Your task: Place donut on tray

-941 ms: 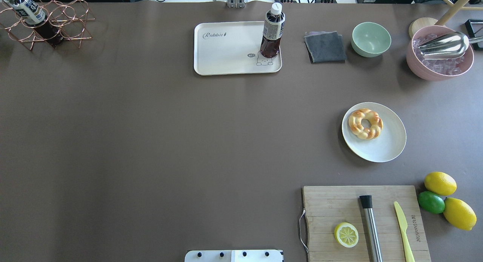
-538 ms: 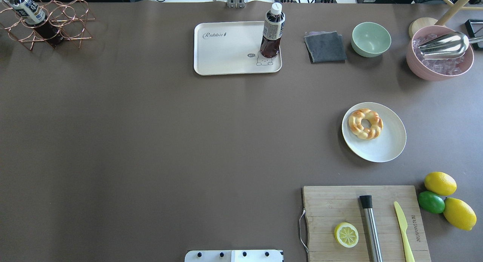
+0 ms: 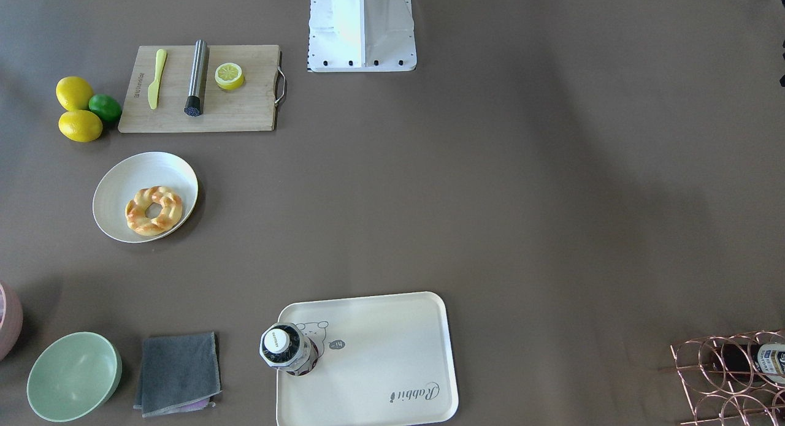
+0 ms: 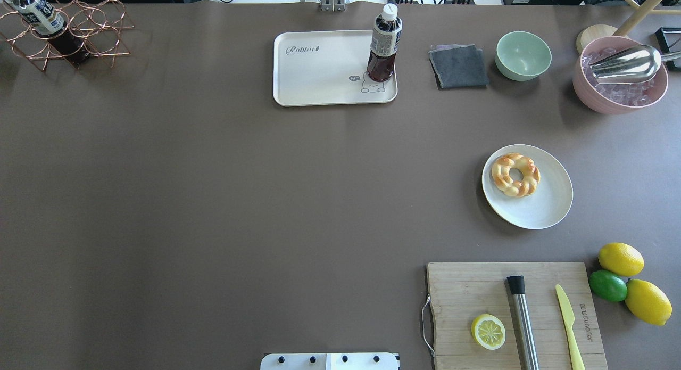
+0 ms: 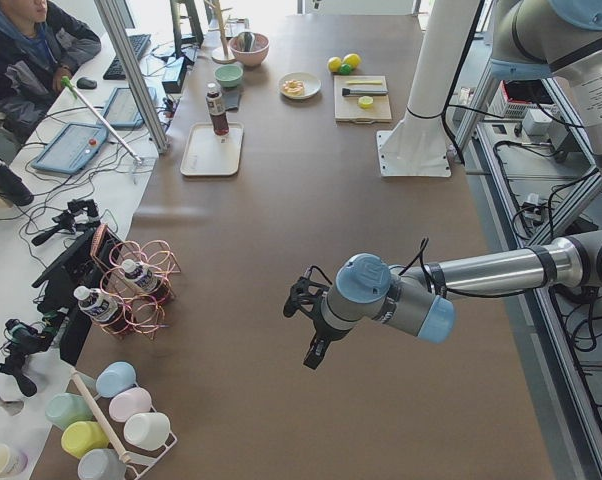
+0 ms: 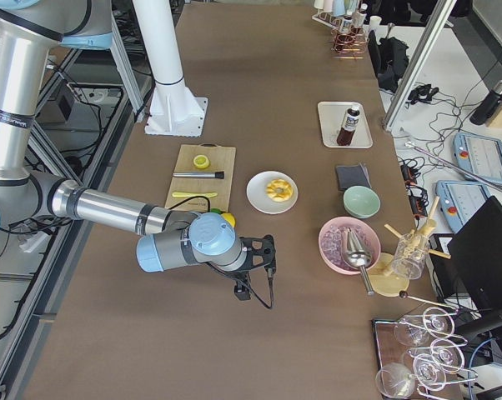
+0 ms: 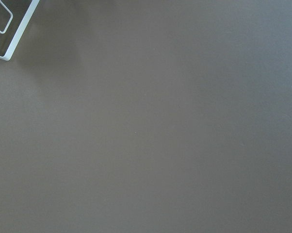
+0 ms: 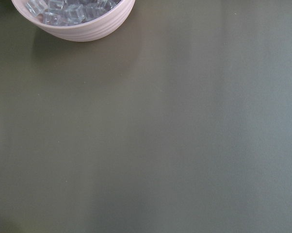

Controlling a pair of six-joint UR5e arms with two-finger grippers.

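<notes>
While both arms show only in the side views, you have the donut [image 4: 515, 174] lying flat on the round white plate [image 4: 548, 205], in the plate's ten o'clock part, out at the table's three o'clock side as the overhead view has it. Your tray [image 4: 319, 72] lies at twelve o'clock by the far edge, well apart from the plate. A dark drink bottle [image 4: 384, 42] stands upright toward the tray's four o'clock corner, on the cartoon print.

Now the left gripper [image 5: 303, 330]: it points down at brown tabletop, nothing near it, and its jaws stand wide open. The same goes for the right gripper [image 6: 268, 252], jaws wide open at the table's end. Its wrist camera catches the pink ice bowl [image 8: 88, 31] at eleven o'clock.
</notes>
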